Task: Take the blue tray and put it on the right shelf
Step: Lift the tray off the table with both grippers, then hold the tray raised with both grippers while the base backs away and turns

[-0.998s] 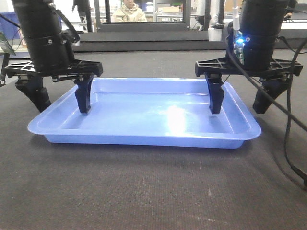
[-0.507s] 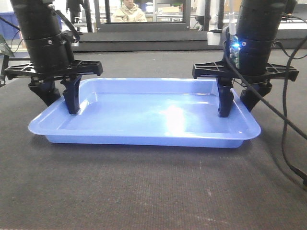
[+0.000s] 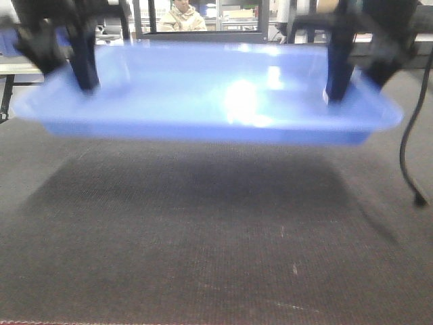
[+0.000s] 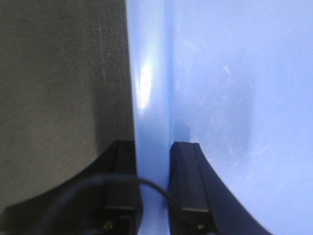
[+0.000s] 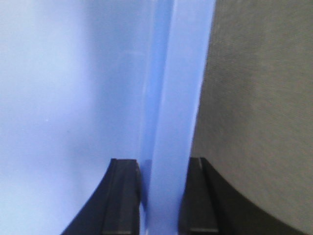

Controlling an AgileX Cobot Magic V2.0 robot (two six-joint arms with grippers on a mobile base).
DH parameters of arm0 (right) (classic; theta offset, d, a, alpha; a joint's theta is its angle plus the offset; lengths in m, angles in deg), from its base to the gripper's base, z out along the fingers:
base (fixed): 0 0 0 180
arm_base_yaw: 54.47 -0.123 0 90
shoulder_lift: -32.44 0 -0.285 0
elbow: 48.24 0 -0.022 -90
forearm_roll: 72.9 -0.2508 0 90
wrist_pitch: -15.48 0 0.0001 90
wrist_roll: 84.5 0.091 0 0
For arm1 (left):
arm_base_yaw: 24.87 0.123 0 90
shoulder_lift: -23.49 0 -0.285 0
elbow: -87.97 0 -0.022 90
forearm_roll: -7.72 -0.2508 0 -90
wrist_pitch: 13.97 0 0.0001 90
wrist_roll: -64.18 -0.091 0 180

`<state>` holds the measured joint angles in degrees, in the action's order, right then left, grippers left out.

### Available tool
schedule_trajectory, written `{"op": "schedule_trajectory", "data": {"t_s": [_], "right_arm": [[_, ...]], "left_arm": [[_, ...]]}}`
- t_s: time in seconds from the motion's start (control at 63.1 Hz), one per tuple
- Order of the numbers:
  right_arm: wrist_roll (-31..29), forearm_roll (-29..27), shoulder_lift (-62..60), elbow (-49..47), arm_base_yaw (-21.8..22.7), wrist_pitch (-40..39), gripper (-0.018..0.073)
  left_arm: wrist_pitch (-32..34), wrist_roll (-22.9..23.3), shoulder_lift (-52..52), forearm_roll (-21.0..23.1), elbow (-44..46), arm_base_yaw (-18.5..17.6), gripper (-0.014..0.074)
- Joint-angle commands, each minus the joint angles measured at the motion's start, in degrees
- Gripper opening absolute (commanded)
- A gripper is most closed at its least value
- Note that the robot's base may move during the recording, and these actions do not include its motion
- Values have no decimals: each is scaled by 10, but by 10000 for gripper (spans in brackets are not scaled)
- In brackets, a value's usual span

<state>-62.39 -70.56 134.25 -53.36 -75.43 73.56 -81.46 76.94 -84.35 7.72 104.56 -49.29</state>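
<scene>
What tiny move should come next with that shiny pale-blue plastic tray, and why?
Probably lift a bit higher, both arms level together: the glossy pale-blue plastic tray hangs above the dark mat, side rims pinched by the left gripper and right gripper; more clearance seems safer before carrying.

Front view low; wrist views overlook blue tray (image 3: 169, 95).

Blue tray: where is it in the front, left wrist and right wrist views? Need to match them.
Front: tray spans the upper half, held clear of the mat, a gripper at each end.
Left wrist: tray fills the right side; left gripper pinches its rim at centre.
Right wrist: tray fills the left side; right gripper pinches its rim.
Shared landmark: the dark mat, outside the rim in both wrist views.
</scene>
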Motion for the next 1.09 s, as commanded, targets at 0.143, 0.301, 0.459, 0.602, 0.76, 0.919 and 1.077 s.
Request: {"op": "schedule_trajectory", "data": {"t_s": [0.143, 0.301, 0.459, 0.602, 0.76, 0.919, 1.077], "right_arm": [[-7, 38, -136, -17, -54, 28, 57], [-7, 39, -171, -17, -76, 50, 57], [-7, 39, -191, -17, -78, 76, 57], [-7, 37, -208, -17, -80, 91, 57], [-7, 36, -224, -17, -83, 89, 57], [-7, 36, -226, -17, -83, 87, 57], [-7, 36, -226, -17, -83, 88, 56]], "left_arm": [[-69, -7, 109, -39, 10, -44, -45], [-90, 4, 154, -38, -4, -62, -45], [-92, 22, 196, -36, -31, -75, -45], [-92, 23, 226, -19, -46, -80, -45], [-92, 23, 235, 0, -46, -80, -45], [-92, 22, 235, 0, -46, -80, -47], [-92, 20, 235, 0, -46, -80, -48]]}}
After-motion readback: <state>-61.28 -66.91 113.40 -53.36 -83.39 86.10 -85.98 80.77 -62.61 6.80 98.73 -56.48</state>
